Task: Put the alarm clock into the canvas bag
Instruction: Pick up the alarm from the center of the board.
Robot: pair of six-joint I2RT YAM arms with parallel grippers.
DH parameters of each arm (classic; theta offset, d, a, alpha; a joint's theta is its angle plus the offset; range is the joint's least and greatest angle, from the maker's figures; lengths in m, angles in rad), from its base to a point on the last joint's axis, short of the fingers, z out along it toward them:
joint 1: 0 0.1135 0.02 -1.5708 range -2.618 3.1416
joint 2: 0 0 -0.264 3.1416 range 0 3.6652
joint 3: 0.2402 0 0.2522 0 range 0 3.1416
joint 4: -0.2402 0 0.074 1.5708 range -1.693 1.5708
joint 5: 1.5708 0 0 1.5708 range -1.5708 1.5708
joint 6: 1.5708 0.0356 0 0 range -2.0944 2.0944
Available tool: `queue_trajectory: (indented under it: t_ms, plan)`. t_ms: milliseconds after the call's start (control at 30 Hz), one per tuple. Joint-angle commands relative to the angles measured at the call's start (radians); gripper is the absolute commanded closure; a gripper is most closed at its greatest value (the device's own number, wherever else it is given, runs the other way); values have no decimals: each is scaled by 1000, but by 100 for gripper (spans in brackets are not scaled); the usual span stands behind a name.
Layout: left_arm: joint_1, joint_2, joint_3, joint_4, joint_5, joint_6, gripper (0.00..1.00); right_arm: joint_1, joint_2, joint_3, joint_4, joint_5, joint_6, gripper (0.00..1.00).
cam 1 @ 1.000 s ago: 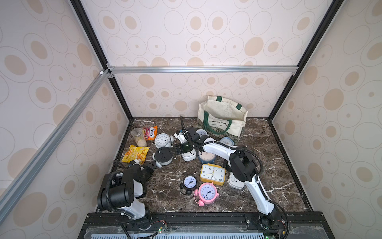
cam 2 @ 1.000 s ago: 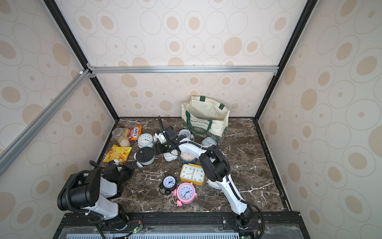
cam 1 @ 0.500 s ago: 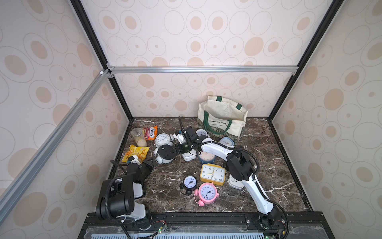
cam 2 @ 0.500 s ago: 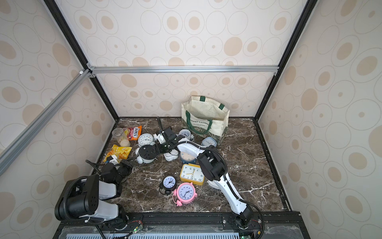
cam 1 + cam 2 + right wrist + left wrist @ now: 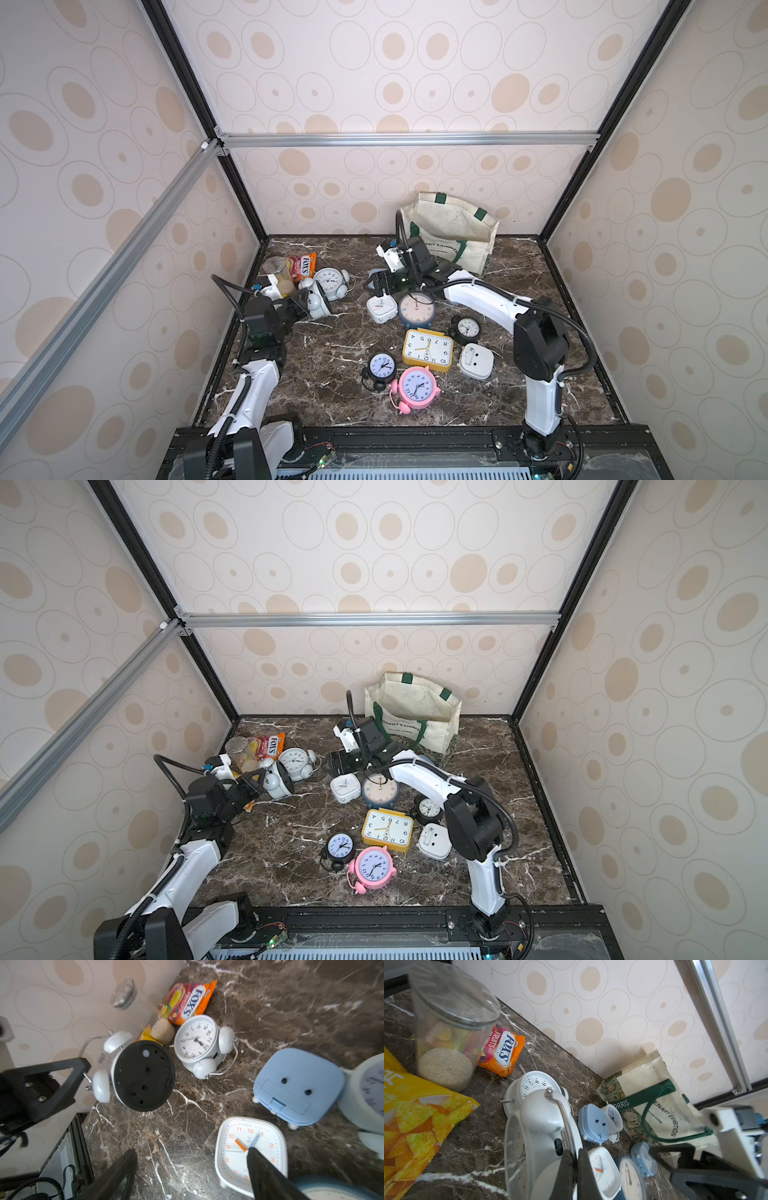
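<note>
Apparently finishing the pick: pinching the wire handle (image 5: 564, 1120) of the clock (image 5: 542, 1122) in the left gripper (image 5: 574, 1151), with jaws pressed together on it, well apart from the bag (image 5: 453, 232), toward the left arm's side. Hovering just in front of the bag with the right gripper (image 5: 191, 1153) spread wide above a square clock (image 5: 234, 1153), holding nothing. Likely needing next: lifting clear of the bell clock (image 5: 536, 1083) beside it, carrying across to the right gripper, and letting go only once that one has closed on the clock.
</note>
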Motion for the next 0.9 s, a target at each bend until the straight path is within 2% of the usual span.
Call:
queue_trajectory:
  t_ms: [0,67,233,467,567,667,867]
  plan:
    - [-58,-31,114,-153,-44,202,100,-4,-75,-20,-100,46,-19,18]
    - [-106,-22,164,-193,-60,276,100,-6,-116,-25,-146,51,-8,22]
    - [-228,37,303,-322,-115,438,100,-9,-221,-60,-185,-31,82,23]
    - [-398,73,411,-385,-153,675,100,-12,-253,-44,-226,-124,345,24]
    - [-453,74,412,-357,-201,692,100,-19,-256,-56,-185,-156,478,24]
    - [-496,81,406,-320,-207,673,100,-26,-272,-134,24,-238,623,26]
    - [-570,109,395,-273,-252,628,100,-21,-264,-196,174,-286,746,33]
